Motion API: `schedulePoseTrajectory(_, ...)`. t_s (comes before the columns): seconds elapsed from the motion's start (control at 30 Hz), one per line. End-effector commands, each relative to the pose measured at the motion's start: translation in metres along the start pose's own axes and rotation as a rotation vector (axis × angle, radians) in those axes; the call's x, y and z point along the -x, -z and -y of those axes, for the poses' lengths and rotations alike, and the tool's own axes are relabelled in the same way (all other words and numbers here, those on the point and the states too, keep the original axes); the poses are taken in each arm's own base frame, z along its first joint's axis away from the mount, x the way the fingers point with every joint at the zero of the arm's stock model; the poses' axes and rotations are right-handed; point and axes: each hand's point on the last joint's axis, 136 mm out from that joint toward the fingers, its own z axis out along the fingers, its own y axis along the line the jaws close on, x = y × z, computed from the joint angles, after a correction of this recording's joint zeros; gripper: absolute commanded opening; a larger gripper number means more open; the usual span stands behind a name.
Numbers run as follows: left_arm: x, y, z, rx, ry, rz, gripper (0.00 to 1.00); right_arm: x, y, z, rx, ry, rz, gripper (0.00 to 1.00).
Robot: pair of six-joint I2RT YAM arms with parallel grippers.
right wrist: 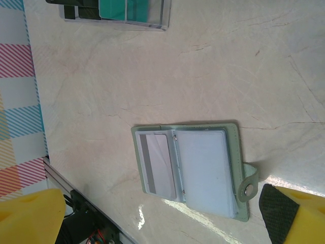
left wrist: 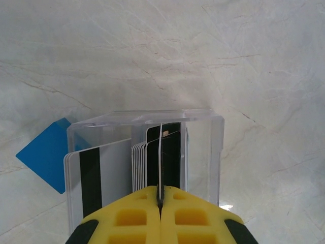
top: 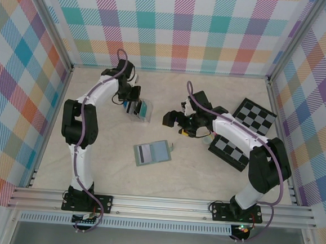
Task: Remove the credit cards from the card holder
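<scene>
Spanning the floor of the plaid-walled [top: 176, 27] enclosure, the pale marbled counter [top: 203, 182] carries everything. The left arm [top: 81, 121] bends toward the far left part of it, and the right arm [top: 246, 145] reaches in from the right.

Two black-and-white checkerboard panels [top: 255, 115] lie at the right. The nearer one [top: 228, 151] sits partly under the right arm.

The card holder [top: 152, 152] lies open and flat near the middle of the counter, closer to the front edge than either set of fingers and touched by neither. The right wrist view shows its grey-green border [right wrist: 188, 170], a striped card [right wrist: 157, 165] in one pocket, a pale blue panel beside it and a snap tab [right wrist: 247, 188] at one end.

A clear stand [top: 139, 110] sits at the far left, packed with upright black and white cards [left wrist: 167, 152]. A blue card [left wrist: 43, 155] pokes out past one of its walls; I cannot tell whether it lies flat or leans.

The left fingers [left wrist: 137, 218] are clenched on the top edge of a thin white card [left wrist: 161, 157] standing upright in the stand. The right fingers [right wrist: 30, 213] are spread wide above the counter, grasping nothing, with the card holder below them.
</scene>
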Motion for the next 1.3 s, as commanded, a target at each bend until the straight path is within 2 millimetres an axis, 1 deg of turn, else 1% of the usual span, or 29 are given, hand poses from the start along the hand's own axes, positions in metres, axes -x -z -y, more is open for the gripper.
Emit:
schedulePoseTrajectory(0.0, -0.004, -0.004, 0.001, 0.027, -0.008, -0.026, 0.00, -0.004, 0.002, 0.001, 0.004, -0.008, -0.021, 1.00)
schedulePoseTrajectory(0.23, -0.016, -0.009, 0.000, 0.036, -0.013, -0.061, 0.00, -0.007, 0.000, 0.004, -0.005, -0.012, -0.032, 1.00)
schedulePoseTrajectory(0.37, -0.018, -0.010, 0.000, 0.037, -0.013, -0.070, 0.04, -0.008, -0.001, 0.005, -0.006, -0.018, -0.037, 1.00)
schedulePoseTrajectory(0.4, -0.019, -0.011, 0.000, 0.039, -0.010, -0.073, 0.06, -0.008, -0.001, 0.005, -0.005, -0.019, -0.036, 1.00)
schedulePoseTrajectory(0.47, -0.019, -0.012, -0.001, 0.041, -0.002, -0.079, 0.17, -0.008, -0.001, 0.005, -0.001, -0.020, -0.039, 1.00)
schedulePoseTrajectory(0.53, -0.020, -0.014, -0.001, 0.048, 0.002, -0.087, 0.24, -0.008, -0.001, 0.004, 0.002, -0.020, -0.040, 1.00)
schedulePoseTrajectory(0.67, -0.015, -0.008, -0.001, 0.049, 0.015, -0.070, 0.31, -0.008, -0.001, 0.004, 0.003, -0.019, -0.042, 1.00)
schedulePoseTrajectory(0.77, -0.010, 0.003, 0.004, 0.034, 0.029, -0.042, 0.34, -0.009, -0.001, 0.004, 0.002, -0.020, -0.044, 1.00)
schedulePoseTrajectory(0.87, -0.005, 0.020, 0.010, 0.013, 0.052, -0.008, 0.36, -0.009, 0.000, 0.004, 0.003, -0.020, -0.044, 1.00)
schedulePoseTrajectory(0.97, -0.001, 0.042, 0.013, 0.009, 0.092, 0.032, 0.40, -0.010, 0.002, 0.004, -0.002, -0.014, -0.041, 1.00)
schedulePoseTrajectory(1.03, -0.003, 0.059, 0.014, 0.007, 0.120, 0.059, 0.45, -0.009, 0.005, 0.002, -0.009, 0.003, -0.033, 1.00)
schedulePoseTrajectory(1.1, -0.010, 0.076, 0.013, 0.010, 0.156, 0.083, 0.49, -0.010, 0.007, 0.001, -0.033, 0.039, -0.022, 0.98)
schedulePoseTrajectory(1.17, -0.022, 0.091, 0.012, 0.010, 0.183, 0.097, 0.52, -0.013, 0.006, 0.000, -0.071, 0.078, -0.018, 0.97)
schedulePoseTrajectory(1.27, -0.045, 0.108, 0.007, 0.009, 0.219, 0.125, 0.61, -0.022, -0.004, -0.008, -0.115, 0.158, -0.030, 0.94)
